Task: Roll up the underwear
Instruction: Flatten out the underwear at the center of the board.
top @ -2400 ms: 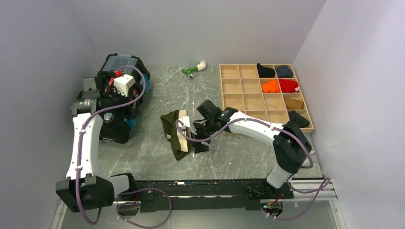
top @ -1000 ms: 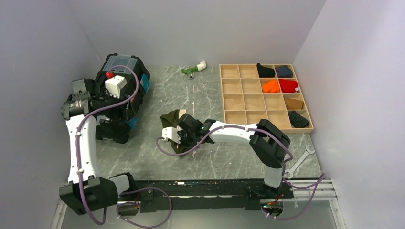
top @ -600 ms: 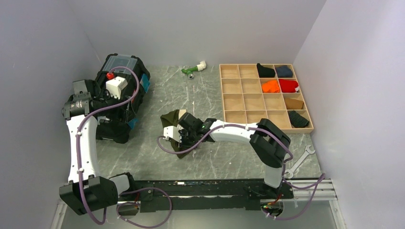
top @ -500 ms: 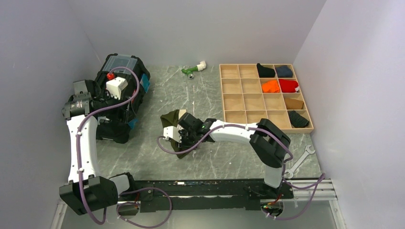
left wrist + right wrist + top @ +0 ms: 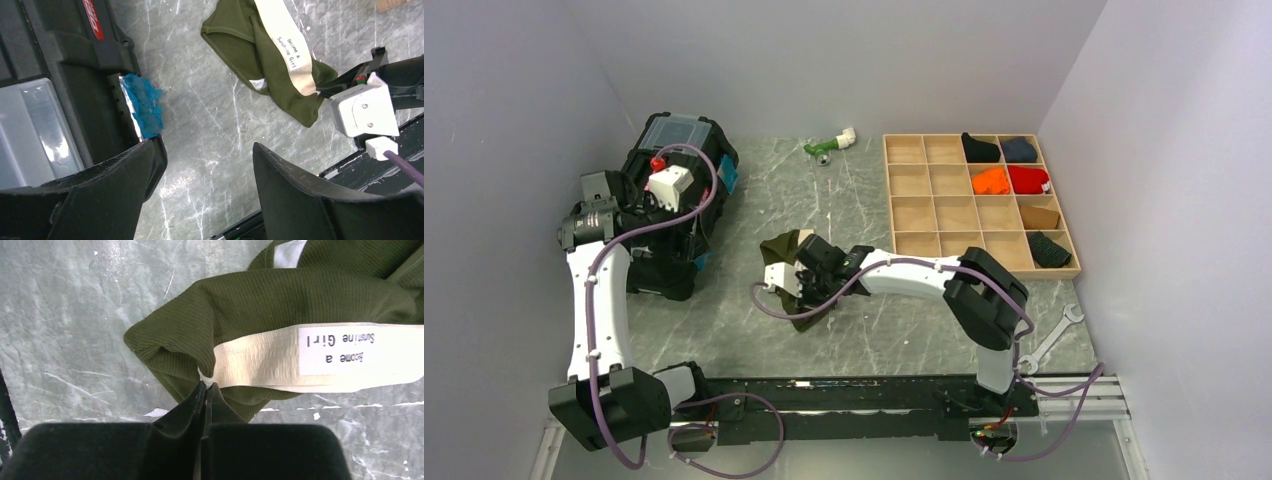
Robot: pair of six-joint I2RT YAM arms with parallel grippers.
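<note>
The underwear [image 5: 779,252] lies crumpled on the marble table left of centre, olive-green with a cream waistband [image 5: 310,357] bearing a printed label. My right gripper [image 5: 808,290] is low over its near end. In the right wrist view the right gripper [image 5: 206,386] is shut, its tips pinching the end of the waistband and the green cloth beside it. My left gripper [image 5: 205,165] hangs open above the toolbox's right side, nothing between its fingers, well left of the underwear [image 5: 240,45]. In the top view the left gripper [image 5: 686,215] is over the toolbox's right side.
A black toolbox [image 5: 674,200] with a blue patch [image 5: 145,105] stands at the left. A wooden compartment tray [image 5: 929,200] at the back right holds several cloth rolls. A green-and-white object [image 5: 827,146] lies at the back, a wrench [image 5: 1049,340] at the front right.
The right gripper has closed onto the waistband end at the underwear's near edge. The left wrist has shifted slightly over the toolbox.
</note>
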